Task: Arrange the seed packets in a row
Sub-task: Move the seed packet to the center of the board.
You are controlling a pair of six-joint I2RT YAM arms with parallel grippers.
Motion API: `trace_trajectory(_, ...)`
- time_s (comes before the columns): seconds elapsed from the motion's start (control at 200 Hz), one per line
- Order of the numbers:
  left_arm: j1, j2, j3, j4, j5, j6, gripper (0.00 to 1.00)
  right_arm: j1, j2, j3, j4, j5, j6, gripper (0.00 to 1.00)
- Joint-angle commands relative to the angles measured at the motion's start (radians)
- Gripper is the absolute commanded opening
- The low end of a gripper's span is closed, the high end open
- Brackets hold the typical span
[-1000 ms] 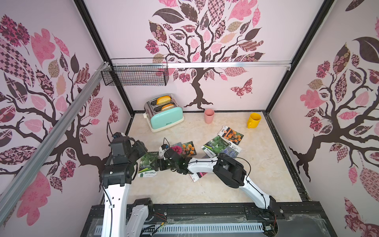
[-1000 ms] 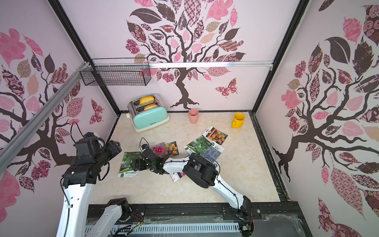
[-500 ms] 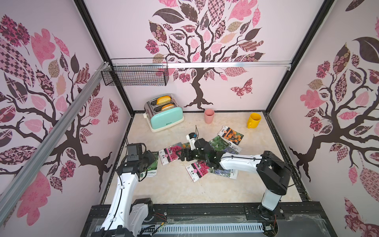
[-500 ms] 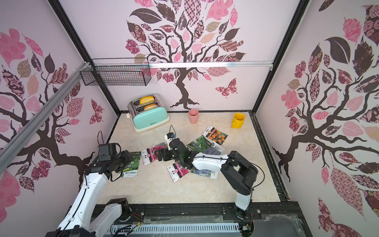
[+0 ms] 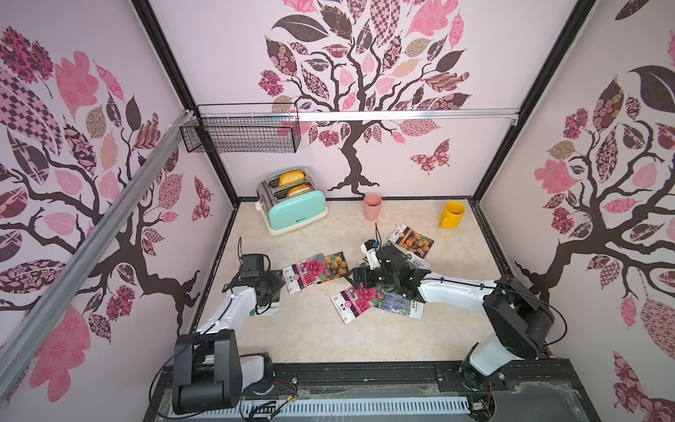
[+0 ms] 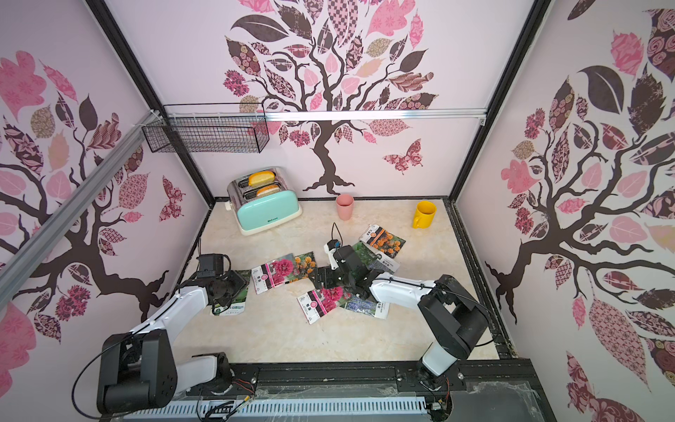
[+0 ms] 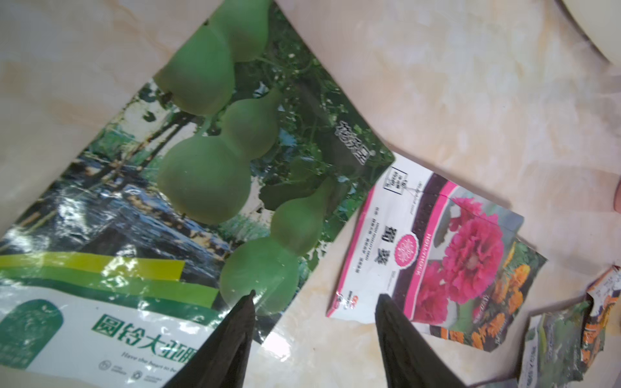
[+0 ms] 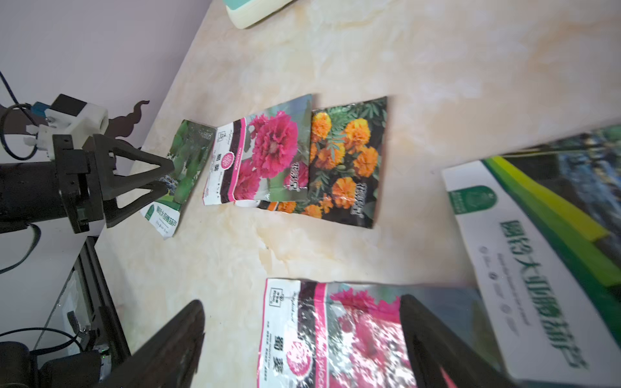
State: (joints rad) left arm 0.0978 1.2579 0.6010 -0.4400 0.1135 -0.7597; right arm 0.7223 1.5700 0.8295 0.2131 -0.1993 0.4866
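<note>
Seed packets lie on the marble table. At the left a gourd packet (image 5: 268, 308) (image 7: 201, 168), a pink flower packet (image 5: 305, 272) (image 8: 265, 158) and a marigold packet (image 5: 336, 265) (image 8: 346, 161) lie side by side. My left gripper (image 5: 268, 288) (image 7: 316, 302) hovers open over the gourd packet's edge, holding nothing. A second pink packet (image 5: 352, 303) overlaps a lavender packet (image 5: 400, 305). My right gripper (image 5: 356, 277) (image 8: 300, 300) stands open just above that pink packet's end. Another gourd packet (image 8: 537, 252) lies partly under the right arm, and another marigold packet (image 5: 412, 239) lies behind it.
A mint toaster (image 5: 294, 204) with toast stands at the back left. A pink cup (image 5: 372, 206) and a yellow mug (image 5: 452, 214) stand along the back wall. A wire basket (image 5: 241, 133) hangs on the wall above.
The right gripper has drawn back to the right, away from the side-by-side packets, to the second pink packet. The left arm has come down low over the gourd packet.
</note>
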Motion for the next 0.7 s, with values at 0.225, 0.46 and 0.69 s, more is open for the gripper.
trace_trajectory(0.225,0.038,0.138,0.026,0.022,-0.017,0.018,0.6,-0.061,-0.155,-0.023,-0.055,-0.027,-0.047,0.92)
trace_trajectory(0.46,0.054,0.231,0.059,-0.006,-0.06,0.039,0.59,-0.066,-0.192,-0.049,-0.039,-0.045,-0.042,0.93)
trace_trajectory(0.69,0.068,0.257,0.142,-0.093,-0.138,0.087,0.59,-0.076,-0.203,-0.081,-0.019,-0.069,-0.04,0.93)
